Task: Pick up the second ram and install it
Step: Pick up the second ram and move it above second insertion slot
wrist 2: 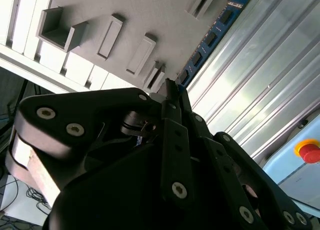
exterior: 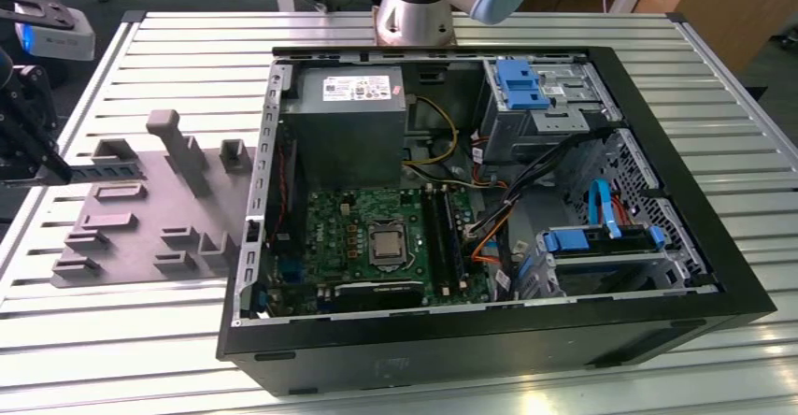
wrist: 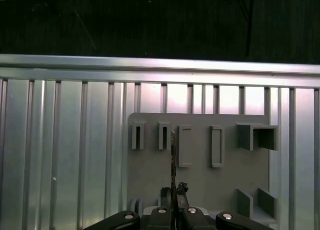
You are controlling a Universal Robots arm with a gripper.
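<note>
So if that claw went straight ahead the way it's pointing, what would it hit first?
Probably the grey holder plate. The second ram, held in the gripper, sticks out ahead and would likely touch it first.

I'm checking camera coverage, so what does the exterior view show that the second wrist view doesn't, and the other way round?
Exterior view: the open computer case with its green motherboard. Second wrist view: the blue, chip-lined face of the second ram, its near end between the fingertips of the gripper, and a red button. Both: the grey fixture plate on the slatted table.
</note>
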